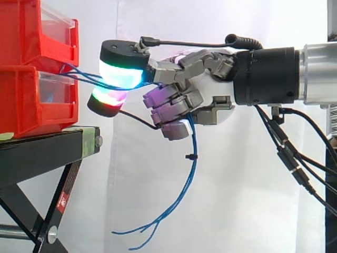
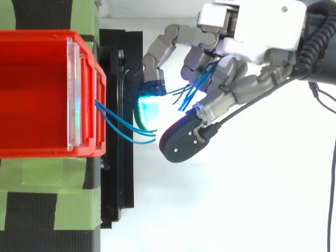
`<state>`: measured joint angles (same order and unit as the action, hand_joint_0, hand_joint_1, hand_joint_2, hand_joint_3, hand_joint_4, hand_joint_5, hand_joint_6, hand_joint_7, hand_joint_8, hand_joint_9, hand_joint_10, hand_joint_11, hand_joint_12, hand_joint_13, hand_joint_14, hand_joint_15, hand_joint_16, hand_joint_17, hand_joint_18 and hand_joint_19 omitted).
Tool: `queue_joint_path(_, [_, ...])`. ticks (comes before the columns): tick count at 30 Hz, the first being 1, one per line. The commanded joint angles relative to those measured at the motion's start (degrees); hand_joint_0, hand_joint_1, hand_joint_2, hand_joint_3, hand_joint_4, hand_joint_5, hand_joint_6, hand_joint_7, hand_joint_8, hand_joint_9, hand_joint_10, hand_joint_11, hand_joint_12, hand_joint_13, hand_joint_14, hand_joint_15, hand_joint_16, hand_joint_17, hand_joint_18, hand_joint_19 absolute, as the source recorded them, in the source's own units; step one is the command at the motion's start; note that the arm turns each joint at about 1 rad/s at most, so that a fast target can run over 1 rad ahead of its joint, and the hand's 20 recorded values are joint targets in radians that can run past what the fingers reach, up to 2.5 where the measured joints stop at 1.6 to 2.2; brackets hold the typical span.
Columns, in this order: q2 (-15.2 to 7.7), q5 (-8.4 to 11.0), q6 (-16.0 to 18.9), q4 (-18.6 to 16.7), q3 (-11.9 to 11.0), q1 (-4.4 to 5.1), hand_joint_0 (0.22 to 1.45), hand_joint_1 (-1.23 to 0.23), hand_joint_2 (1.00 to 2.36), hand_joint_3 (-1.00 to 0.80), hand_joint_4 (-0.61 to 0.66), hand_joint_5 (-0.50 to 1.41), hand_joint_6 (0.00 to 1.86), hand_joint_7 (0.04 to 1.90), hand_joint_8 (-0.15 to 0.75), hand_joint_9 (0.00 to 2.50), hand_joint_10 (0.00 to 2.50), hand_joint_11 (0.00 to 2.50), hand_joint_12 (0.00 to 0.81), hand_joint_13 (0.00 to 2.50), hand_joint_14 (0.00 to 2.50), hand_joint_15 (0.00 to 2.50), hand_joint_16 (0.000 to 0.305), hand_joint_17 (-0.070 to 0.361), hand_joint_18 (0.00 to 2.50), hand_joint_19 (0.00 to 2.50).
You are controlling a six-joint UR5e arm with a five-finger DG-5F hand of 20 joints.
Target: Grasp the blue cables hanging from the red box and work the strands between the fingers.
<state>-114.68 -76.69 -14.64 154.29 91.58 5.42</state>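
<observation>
The blue cables [image 1: 192, 158] leave the front of the red box [image 1: 31, 105] and run roughly level, straight away from it, into the robot hand [image 1: 213, 89], which is just off the box's front face at about the height of its upper edge. The robot hand is curled round the strands. They pass between two glowing fingertips [image 1: 124, 71] nearest the box, then through the bent fingers farther from it. From there the cables drop, and their loose ends hang below the box's base, well out from it. The span between box and fingertips is short, so I judge that any rubbing should go along that line, without pulling away from the box.
</observation>
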Motion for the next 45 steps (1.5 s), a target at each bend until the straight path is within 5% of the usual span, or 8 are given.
queue_joint_path(1, [-0.01, 0.05, 0.32, -0.04, 0.0, -0.06, 0.94, -0.59, 1.01, -0.6, 0.13, -0.14, 1.11, 0.88, 0.481, 1.31, 2.5, 2.5, 0.598, 1.75, 2.5, 1.54, 0.228, 0.171, 2.46, 0.84])
queue_joint_path(23, [-0.01, 0.84, 2.25, -0.48, 0.0, 0.03, 0.91, -0.81, 1.01, -0.88, 0.16, -0.27, 1.26, 0.85, 0.481, 1.31, 2.5, 2.5, 0.598, 1.75, 2.5, 1.54, 0.228, 0.171, 2.46, 0.84])
queue_joint_path(26, [-0.01, 0.76, 2.25, -0.48, 0.0, 0.03, 0.93, -0.81, 1.01, -0.81, 0.16, -0.28, 1.28, 0.85, 0.481, 1.31, 2.5, 2.5, 0.598, 1.75, 2.5, 1.54, 0.228, 0.171, 2.46, 0.84])
queue_joint_path(34, [-0.01, 0.84, 2.34, -0.48, 0.0, 0.12, 1.13, -0.76, 1.02, -0.23, 0.16, -0.24, 1.41, 0.84, 0.481, 1.31, 2.5, 2.5, 0.598, 1.75, 2.5, 1.54, 0.228, 0.171, 2.46, 0.84])
queue_joint_path(39, [-0.01, 0.84, 2.34, -0.48, 0.0, 0.12, 1.12, -0.66, 1.01, -0.04, 0.14, -0.14, 1.44, 0.85, 0.481, 1.31, 2.5, 2.5, 0.598, 1.75, 2.5, 1.54, 0.228, 0.171, 2.46, 0.84])
queue_joint_path(41, [-0.01, 0.84, 2.34, -0.48, 0.0, 0.12, 1.11, -0.63, 1.01, -0.02, 0.13, -0.08, 1.37, 0.88, 0.481, 1.31, 2.5, 2.5, 0.598, 1.75, 2.5, 1.54, 0.228, 0.171, 2.46, 0.84])
queue_joint_path(43, [-0.01, 0.93, 2.34, -0.48, 0.0, 0.12, 1.0, -0.59, 1.19, -0.11, 0.07, 0.13, 1.02, 1.01, 0.481, 1.31, 2.5, 2.5, 0.598, 1.75, 2.5, 1.54, 0.228, 0.171, 2.46, 0.84])
queue_joint_path(45, [-0.01, 1.02, 2.34, -0.48, 0.0, 0.12, 0.96, -0.54, 1.21, -0.17, 0.05, 0.4, 0.33, 1.29, 0.481, 1.31, 2.5, 2.5, 0.598, 1.75, 2.5, 1.54, 0.228, 0.171, 2.46, 0.84])
